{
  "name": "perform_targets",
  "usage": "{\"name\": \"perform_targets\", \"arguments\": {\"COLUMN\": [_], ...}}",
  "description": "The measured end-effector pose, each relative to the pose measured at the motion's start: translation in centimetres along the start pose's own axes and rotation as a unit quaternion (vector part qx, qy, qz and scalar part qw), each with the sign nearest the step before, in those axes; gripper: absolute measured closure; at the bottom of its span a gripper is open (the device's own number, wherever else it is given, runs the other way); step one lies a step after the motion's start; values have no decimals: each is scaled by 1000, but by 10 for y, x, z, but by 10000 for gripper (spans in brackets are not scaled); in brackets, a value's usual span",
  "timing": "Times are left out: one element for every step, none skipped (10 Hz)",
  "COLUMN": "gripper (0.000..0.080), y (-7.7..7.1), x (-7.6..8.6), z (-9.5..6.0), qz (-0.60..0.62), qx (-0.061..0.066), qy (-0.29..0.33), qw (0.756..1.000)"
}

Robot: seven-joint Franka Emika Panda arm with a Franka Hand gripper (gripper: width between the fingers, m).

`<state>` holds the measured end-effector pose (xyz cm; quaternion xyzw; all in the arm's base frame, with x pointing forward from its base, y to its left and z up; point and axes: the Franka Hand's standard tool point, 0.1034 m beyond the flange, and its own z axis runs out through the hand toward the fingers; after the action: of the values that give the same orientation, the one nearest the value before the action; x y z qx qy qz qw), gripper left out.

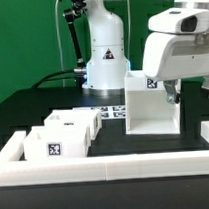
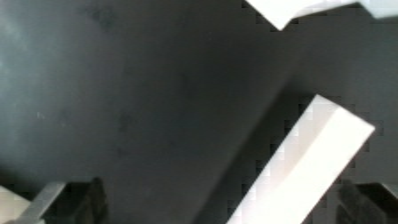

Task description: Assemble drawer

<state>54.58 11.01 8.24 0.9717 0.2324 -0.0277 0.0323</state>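
Observation:
The drawer's tall white casing [image 1: 151,105] stands on the black table at the exterior view's right, its open side facing the camera and a tag on its upper face. Two small white tagged trays [image 1: 57,143] [image 1: 80,122] sit one behind the other at the left. My gripper [image 1: 182,86] hangs over the table by the casing's right wall. In the wrist view my gripper [image 2: 222,208] is open, with dark fingers [image 2: 63,205] at both sides. The end of a white rail runs between them, closer to one finger. Nothing is held.
The marker board [image 1: 111,111] lies flat behind the trays, in front of the arm's white base [image 1: 104,52]. A low white rail [image 1: 107,170] borders the table at the front and sides. Another white corner [image 2: 294,10] shows at the wrist view's edge.

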Motion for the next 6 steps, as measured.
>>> {"name": "perform_targets", "arguments": {"gripper": [150, 150, 150, 150, 150, 150], "y": [-1, -2, -4, -7, -10, -12], "x": [0, 0, -1, -9, -15, -20], "z": [0, 0, -2, -10, -18, -26], "qz": [31, 57, 127, 201, 221, 232], "qx": [3, 6, 13, 18, 20, 27], "qy": [0, 0, -1, -5, -7, -6], "qw": [1000, 998, 992, 979, 975, 972]}}
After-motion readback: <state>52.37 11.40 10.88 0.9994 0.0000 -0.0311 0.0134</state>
